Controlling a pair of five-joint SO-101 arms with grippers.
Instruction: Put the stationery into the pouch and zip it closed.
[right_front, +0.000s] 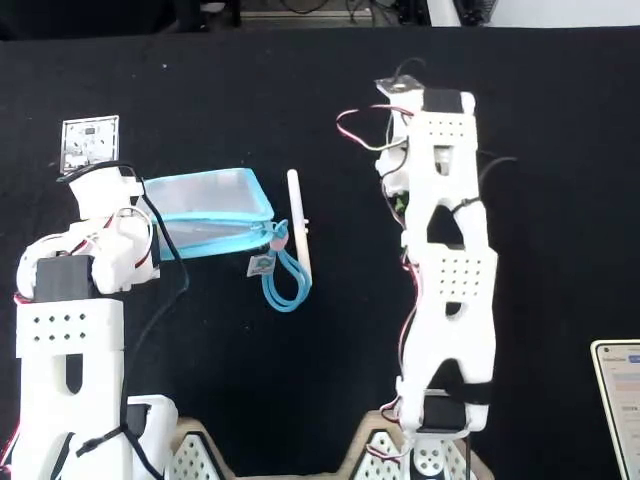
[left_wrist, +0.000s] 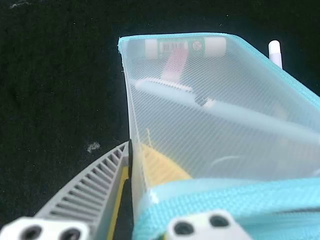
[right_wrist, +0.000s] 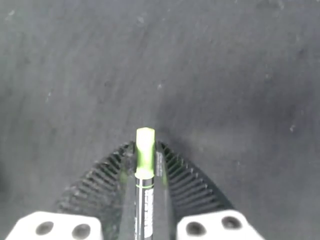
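The pouch (right_front: 210, 205), clear mesh with teal trim, is held up over the black table (right_front: 550, 150) and serves as the reference for everything else. The left gripper (left_wrist: 135, 150) is clamped on the pouch's short end, the one farthest from the zip pull, with its ridged grey finger (left_wrist: 95, 187) pressed against the mesh wall. Through the mesh, a pale blue pen-like item (left_wrist: 200, 102) and something pink (left_wrist: 175, 60) appear to lie inside the pouch, though the weave blurs them too much to name.

Just past the pouch's opposite end, a white pen (right_front: 298, 222) lies on the table, close beside the corner and roughly square to the pouch's long side. A teal wrist strap (right_front: 285, 285) loops out from that same corner, with a small tag (right_front: 262, 265) at its root.

Farther out beyond the white pen, well apart from the pouch, the right arm (right_front: 445, 260) stretches over the table. The right gripper (right_wrist: 145, 150) is closed on a green-tipped marker (right_wrist: 145, 142), which runs along the line of the fingers with its tip poking out above bare cloth.

A white card (right_front: 90, 143) sits near the pouch's gripped end, on the far side of the left arm. A screened device (right_front: 620, 405) lies at the table edge, far beyond the right arm.
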